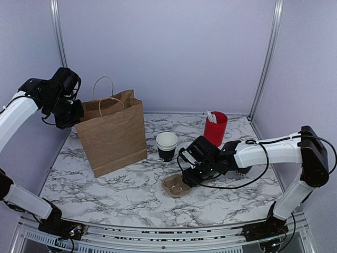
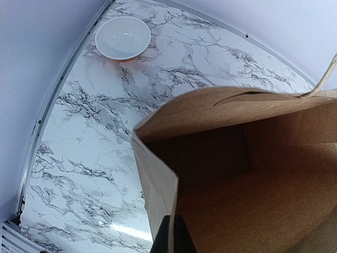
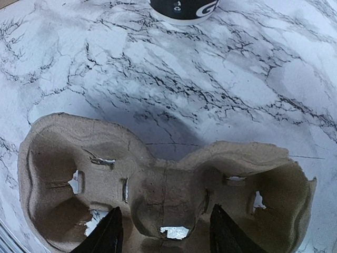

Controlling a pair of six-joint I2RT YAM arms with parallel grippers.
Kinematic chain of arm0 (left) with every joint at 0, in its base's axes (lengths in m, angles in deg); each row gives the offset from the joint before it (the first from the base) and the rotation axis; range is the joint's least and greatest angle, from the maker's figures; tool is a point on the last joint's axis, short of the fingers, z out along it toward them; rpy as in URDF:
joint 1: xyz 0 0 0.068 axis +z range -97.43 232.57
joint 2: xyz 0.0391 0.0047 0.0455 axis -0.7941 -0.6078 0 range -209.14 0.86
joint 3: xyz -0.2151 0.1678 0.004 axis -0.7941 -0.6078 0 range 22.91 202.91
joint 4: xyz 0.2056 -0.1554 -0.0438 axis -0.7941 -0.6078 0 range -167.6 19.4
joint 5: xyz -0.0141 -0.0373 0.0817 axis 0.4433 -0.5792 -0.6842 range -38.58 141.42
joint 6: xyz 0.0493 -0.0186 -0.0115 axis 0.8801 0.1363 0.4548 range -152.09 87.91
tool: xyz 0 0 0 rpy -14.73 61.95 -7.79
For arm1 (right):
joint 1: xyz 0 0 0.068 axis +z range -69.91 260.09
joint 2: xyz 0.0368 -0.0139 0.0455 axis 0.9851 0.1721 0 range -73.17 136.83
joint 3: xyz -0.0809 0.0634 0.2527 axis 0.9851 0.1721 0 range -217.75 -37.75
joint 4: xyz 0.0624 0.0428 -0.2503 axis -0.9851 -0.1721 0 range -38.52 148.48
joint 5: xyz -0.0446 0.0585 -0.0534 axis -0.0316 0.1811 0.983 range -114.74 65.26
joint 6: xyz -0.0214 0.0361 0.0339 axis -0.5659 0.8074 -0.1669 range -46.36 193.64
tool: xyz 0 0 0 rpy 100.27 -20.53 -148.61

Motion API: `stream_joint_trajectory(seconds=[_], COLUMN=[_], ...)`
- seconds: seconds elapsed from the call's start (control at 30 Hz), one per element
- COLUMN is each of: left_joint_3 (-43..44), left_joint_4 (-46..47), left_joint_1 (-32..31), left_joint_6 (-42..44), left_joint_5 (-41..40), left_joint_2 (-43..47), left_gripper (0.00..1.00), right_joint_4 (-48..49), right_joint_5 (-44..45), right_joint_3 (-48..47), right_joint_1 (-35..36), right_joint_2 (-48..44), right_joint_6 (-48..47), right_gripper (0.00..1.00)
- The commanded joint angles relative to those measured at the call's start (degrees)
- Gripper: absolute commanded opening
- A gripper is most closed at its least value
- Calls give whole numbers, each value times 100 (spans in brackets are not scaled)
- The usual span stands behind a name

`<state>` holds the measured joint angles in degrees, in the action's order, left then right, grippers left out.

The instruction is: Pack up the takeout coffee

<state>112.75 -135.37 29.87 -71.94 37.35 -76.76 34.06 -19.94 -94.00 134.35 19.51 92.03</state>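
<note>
lab test booth, blank walls (image 1: 168, 52), marble table (image 1: 126, 197)

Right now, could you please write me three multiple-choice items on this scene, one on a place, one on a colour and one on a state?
1. The cardboard cup carrier lies: A) inside the paper bag; B) on the marble table, at the right gripper; C) lifted in the air.
2. The cup with white utensils is: A) red; B) blue; C) green.
3. The left gripper is: A) open above the table; B) holding a cup; C) shut on the paper bag's rim.

Answers:
1. B, the carrier rests on the marble with the right gripper's open fingers either side of its middle.
2. A, it is plainly red in the top view.
3. C, the left wrist view shows its fingers pinching the bag's edge.
</note>
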Motion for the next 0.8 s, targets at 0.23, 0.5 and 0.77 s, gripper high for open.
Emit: stream_joint_trajectory(seconds=[0.23,0.5,0.77], left_joint_3=[832,1856,2451], left_joint_4=[-573,-842,-910], left_joint_1=[-7,-241,-423], left_joint_6=[762,1281,1417], left_joint_5=[74,-456,-765], left_joint_2=[-268,-633,-879], left_gripper=[0,0,0], right_joint_4=[-91,-211,-152], right_joint_5=[-100,-45,-57], right_joint_3=[-515,-512,-506], right_joint_1=[43,52,58], right_joint_2=[317,445,646], right_joint_6=[-71,-2,56], right_gripper=[58,58,57])
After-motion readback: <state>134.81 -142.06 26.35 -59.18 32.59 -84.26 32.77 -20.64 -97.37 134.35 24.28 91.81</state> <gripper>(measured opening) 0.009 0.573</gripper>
